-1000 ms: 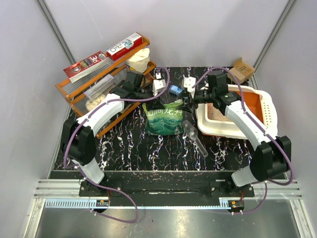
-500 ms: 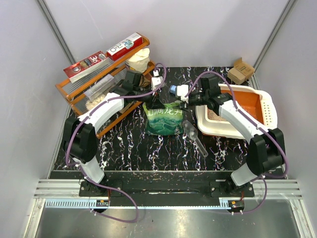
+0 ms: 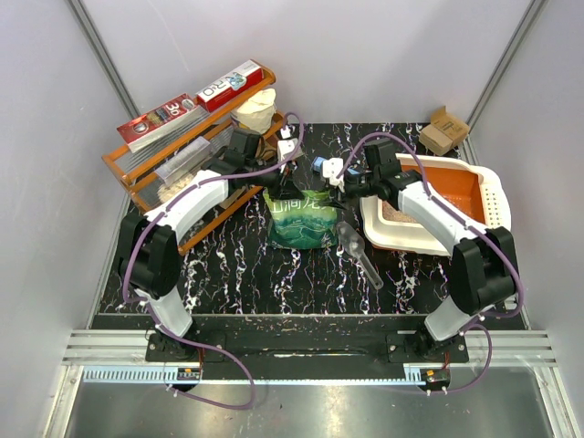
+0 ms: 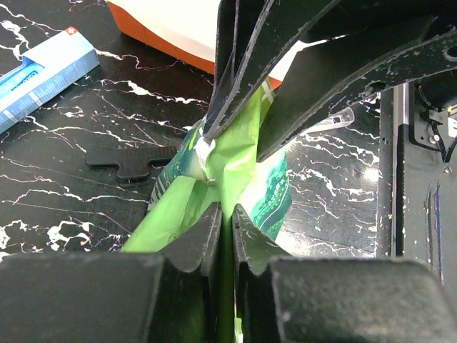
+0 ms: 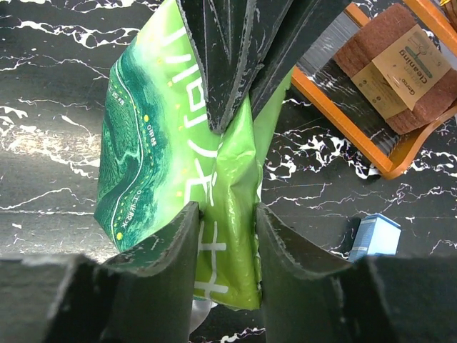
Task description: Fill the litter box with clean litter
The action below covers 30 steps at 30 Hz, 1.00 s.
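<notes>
The litter box (image 3: 388,239), white-rimmed and orange inside, stands at the right with a layer of clean litter (image 3: 401,212) in its near end. A glossy green pouch (image 3: 301,219) stands upright at the table's middle. My left gripper (image 3: 290,185) is shut on the pouch's top edge; in the left wrist view the thin green film (image 4: 235,164) is pinched between its jaws (image 4: 227,214). My right gripper (image 3: 334,179) comes in from the right, its jaws (image 5: 227,214) closing on both sides of a fold of the pouch (image 5: 157,128).
A clear plastic scoop (image 3: 358,248) lies in front of the litter box. An orange wire rack (image 3: 137,178) with boxes fills the back left. A small blue box (image 3: 321,166) lies behind the pouch, and a cardboard box (image 3: 443,130) sits at the back right.
My right arm has come down a little at the pouch, and its jaws have narrowed onto the pouch. The left gripper has kept its hold on the pouch top.
</notes>
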{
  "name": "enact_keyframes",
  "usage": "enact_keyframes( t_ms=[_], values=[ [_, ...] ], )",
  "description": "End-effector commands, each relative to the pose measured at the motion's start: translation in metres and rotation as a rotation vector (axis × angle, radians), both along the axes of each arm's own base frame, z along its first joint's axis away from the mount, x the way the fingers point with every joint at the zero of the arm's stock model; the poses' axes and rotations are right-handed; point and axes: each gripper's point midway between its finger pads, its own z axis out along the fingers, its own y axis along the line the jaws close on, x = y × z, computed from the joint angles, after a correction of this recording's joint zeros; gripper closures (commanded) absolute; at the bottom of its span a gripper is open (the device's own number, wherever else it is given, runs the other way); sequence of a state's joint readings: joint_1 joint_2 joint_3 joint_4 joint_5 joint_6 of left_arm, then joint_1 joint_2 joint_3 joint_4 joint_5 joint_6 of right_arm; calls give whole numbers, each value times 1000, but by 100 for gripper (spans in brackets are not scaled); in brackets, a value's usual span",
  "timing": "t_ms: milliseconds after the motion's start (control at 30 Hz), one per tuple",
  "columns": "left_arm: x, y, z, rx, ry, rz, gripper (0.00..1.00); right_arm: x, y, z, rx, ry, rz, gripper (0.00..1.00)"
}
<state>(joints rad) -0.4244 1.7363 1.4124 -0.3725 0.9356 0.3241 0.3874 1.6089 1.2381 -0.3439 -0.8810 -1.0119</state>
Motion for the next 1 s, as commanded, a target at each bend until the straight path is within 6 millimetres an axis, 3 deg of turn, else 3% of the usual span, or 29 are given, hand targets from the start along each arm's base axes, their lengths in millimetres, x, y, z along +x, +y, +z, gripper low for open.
enact_keyframes(
  t_ms=[0,133,367,500,700,833,967],
  values=[
    [10,2,19,-57,-58,-2,85,1,2,-3,-8,96,-45,62],
    [9,12,17,-61,-43,5,78,-2,5,-6,4,171,-65,71],
    [-5,38,-2,-34,17,-44,70,2,10,-2,44,324,-132,76],
    [-13,47,-11,-5,54,-50,82,5,13,14,104,444,-155,100],
    [-7,76,-14,-7,90,42,100,9,6,22,200,714,-193,100],
    [-6,93,1,-71,148,90,100,7,2,29,242,790,-178,100],
    [-10,93,11,-95,159,87,100,11,8,40,293,827,-168,100]
  ],
)
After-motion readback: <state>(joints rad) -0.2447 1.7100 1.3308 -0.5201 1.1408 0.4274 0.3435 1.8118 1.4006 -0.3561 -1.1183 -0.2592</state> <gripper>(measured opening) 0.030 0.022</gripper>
